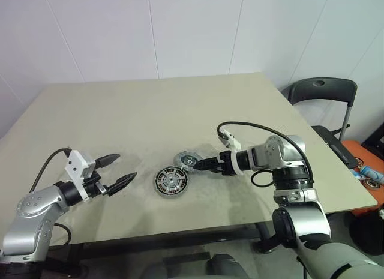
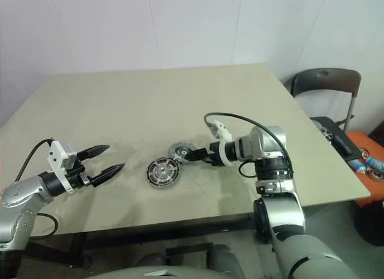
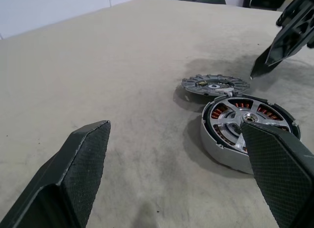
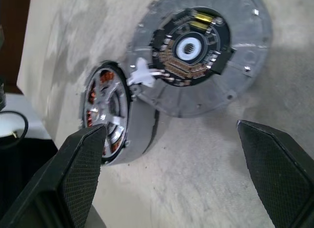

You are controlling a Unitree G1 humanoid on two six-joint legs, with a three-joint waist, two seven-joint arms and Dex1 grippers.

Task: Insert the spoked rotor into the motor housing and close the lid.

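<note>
Grey lid (image 1: 186,160) lies flat touching the motor housing (image 1: 171,182), right gripper (image 1: 193,165) spread just beside it, left gripper (image 1: 123,169) spread too.

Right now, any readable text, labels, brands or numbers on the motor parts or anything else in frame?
None readable.
Motor housing: copper windings and silver centre, no print visible.
Lid: small board with components near its centre; any markings too small to read.
Table: bare, no labels.
</note>
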